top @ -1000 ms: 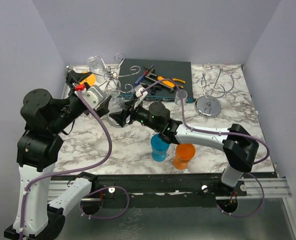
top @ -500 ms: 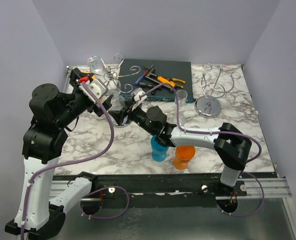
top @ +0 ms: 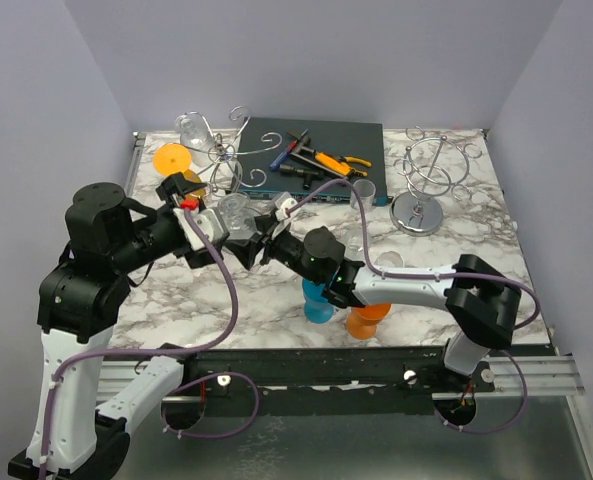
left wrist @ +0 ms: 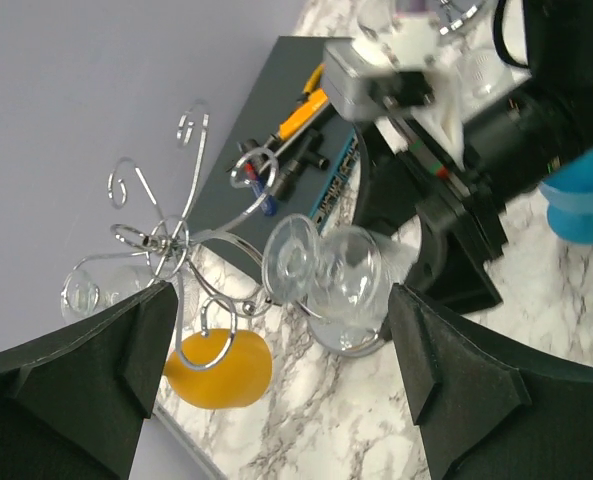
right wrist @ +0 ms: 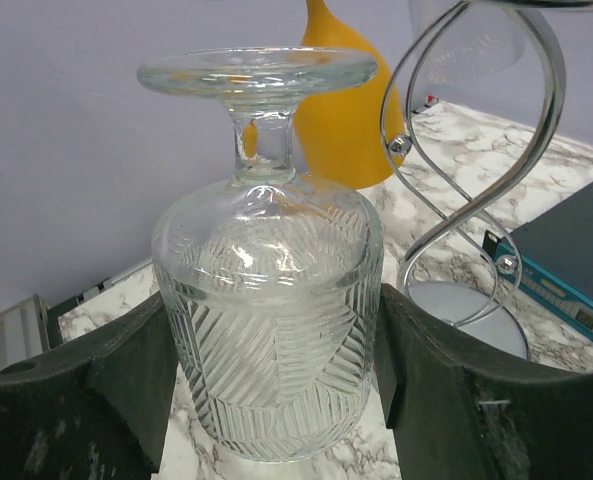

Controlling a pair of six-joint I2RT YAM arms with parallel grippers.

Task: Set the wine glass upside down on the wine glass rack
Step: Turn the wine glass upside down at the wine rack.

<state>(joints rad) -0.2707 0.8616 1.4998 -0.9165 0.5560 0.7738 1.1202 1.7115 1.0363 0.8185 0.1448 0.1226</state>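
The right gripper pinches the wine glass by its bowl, foot up, beside the wine glass rack; the left gripper hangs spread, empty. Keep the stem vertical and slide it into a free curled arm. The left wrist view shows those arms, apparently vacant, which the right wrist view crops.

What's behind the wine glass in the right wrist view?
Behind the wine glass, an orange object rises past its stem. The rack, curved wire and round base, stands back-right. The glass's foot crosses the orange object's middle.
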